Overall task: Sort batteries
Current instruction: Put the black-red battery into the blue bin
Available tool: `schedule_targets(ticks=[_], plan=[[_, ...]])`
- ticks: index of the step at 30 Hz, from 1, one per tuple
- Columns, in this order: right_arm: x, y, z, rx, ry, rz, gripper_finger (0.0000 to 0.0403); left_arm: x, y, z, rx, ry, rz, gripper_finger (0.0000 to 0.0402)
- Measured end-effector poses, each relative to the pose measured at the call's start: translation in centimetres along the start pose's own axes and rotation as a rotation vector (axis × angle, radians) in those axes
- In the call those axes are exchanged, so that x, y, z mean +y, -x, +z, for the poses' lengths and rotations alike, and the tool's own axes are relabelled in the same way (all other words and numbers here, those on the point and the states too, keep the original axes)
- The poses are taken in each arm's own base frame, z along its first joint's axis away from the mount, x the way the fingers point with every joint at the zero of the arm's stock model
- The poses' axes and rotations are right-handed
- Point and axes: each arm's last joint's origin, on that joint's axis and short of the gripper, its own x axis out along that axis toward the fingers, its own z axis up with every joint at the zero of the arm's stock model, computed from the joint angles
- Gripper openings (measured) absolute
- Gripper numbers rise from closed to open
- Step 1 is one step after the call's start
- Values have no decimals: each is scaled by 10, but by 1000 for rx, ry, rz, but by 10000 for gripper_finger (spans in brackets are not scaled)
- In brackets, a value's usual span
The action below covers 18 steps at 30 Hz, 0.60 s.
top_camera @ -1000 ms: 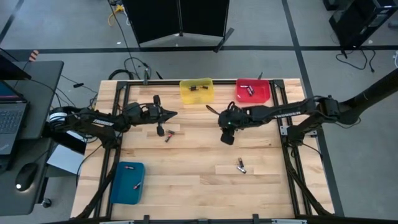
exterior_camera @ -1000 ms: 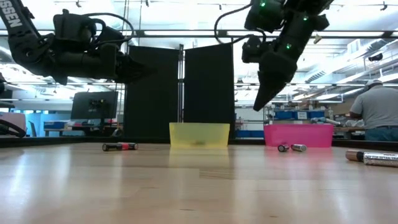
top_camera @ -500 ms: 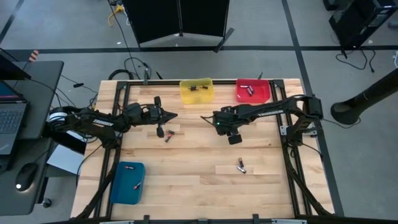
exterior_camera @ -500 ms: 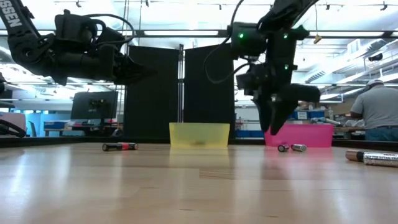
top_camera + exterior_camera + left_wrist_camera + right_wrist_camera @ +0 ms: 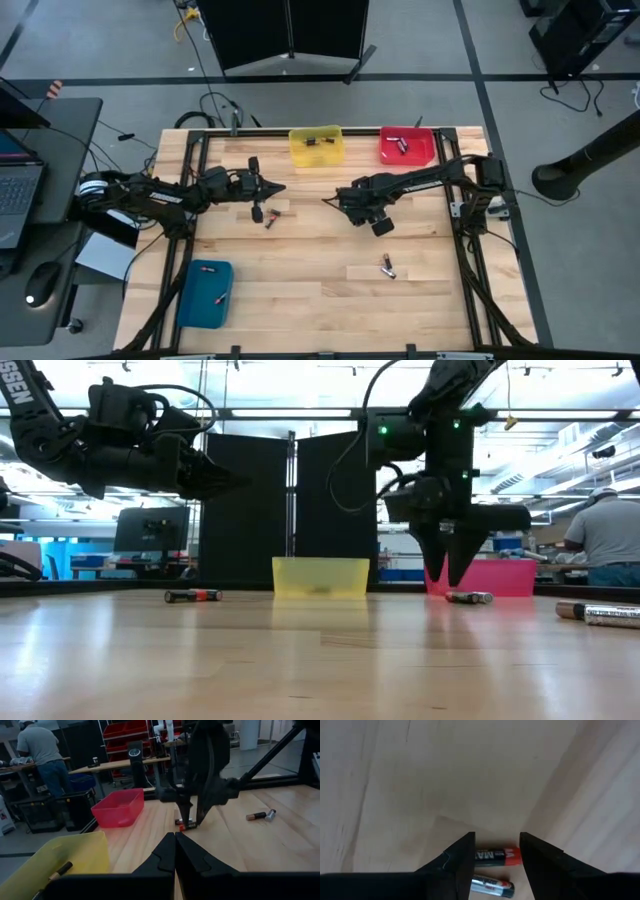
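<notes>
Around: yellow bin [image 5: 316, 146] and red bin [image 5: 407, 146] at the table's [image 5: 320, 300] far edge
Right gripper [image 5: 496, 861]: partly open, empty, straddling a red-black battery [image 5: 497, 855]
Left gripper [image 5: 175, 851]: closed, empty

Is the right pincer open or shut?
Open. The right pincer hangs over two batteries lying on the table, one finger on each side, with a clear gap between.

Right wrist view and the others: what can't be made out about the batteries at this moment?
- Right wrist view: both batteries run behind the right tool fingers, ends hidden.
- High view: that pair is covered by the arm; cells in the yellow bin too small to identify.
- Low view: bin walls hide contents.
</notes>
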Motion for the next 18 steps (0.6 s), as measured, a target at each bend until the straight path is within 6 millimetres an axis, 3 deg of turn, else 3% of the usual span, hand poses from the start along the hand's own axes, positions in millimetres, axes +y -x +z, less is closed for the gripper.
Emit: schedule_targets(ticks=[6, 13, 18], plan=[[-3, 7, -5, -3, -212, -2, 165, 0, 0, 0, 2, 6, -2, 12], [-15, 1, -12, -3, -800, 111, 165, -1, 0, 0, 2, 6, -5, 12], [-23, -4, -21, 30, -1044, 74, 165, -1, 0, 0, 2, 7, -7, 12]])
